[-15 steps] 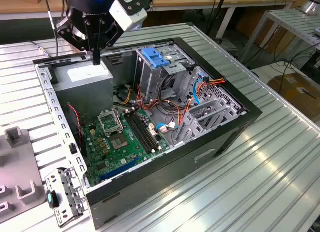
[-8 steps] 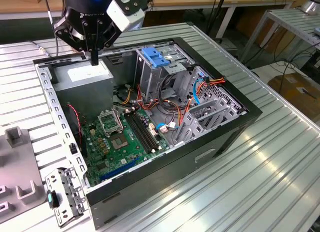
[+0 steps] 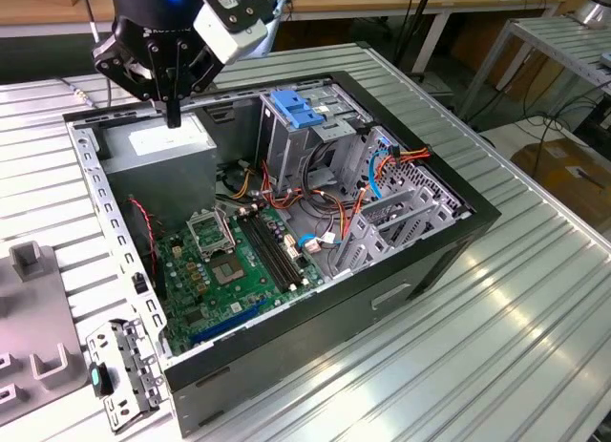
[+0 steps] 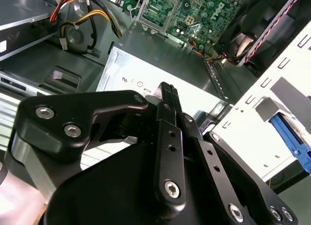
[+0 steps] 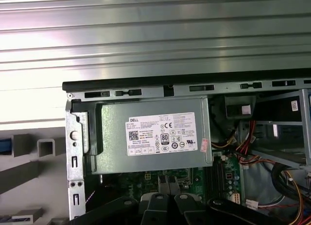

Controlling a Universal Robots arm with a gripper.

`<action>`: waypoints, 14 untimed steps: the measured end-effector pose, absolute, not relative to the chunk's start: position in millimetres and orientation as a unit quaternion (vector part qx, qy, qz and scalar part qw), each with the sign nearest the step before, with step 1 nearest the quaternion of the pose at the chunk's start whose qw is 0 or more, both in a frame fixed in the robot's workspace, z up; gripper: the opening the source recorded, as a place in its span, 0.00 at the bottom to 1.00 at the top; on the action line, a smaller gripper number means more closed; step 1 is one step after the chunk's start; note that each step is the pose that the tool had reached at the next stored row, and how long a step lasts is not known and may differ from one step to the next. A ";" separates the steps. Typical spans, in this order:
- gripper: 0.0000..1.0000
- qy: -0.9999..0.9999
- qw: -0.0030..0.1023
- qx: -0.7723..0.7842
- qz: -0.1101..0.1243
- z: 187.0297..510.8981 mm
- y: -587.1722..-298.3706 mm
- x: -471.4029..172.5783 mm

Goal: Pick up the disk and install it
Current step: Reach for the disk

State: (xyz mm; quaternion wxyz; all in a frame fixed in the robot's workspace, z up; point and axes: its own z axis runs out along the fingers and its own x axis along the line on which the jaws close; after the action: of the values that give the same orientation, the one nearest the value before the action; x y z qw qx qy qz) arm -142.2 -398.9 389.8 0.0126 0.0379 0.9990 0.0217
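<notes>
Open-case scene: the black robot gripper, jaws clenched together on nothing, hangs just above the grey metal power-supply box with a white label. The box sits in a corner of the open black computer case, which lies on the ribbed aluminium table. A green motherboard lies inside, and a blue plastic latch tops the metal drive cage. In the second wrist view a blue plastic edge sits in a pale holder (too little shows to tell whether it belongs to the silver disk, whose place cannot be told)
</notes>
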 end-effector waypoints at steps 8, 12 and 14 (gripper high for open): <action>0.11 0.999 0.012 0.038 0.022 387.9 -398.9 -149.7; 0.11 0.999 0.011 0.038 0.022 386.8 -398.9 -154.1; 0.11 0.999 0.011 0.038 0.022 386.3 -398.9 -155.9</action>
State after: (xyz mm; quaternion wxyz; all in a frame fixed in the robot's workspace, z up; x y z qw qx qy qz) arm -155.9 -398.9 386.3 0.0107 0.0380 0.9990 0.0216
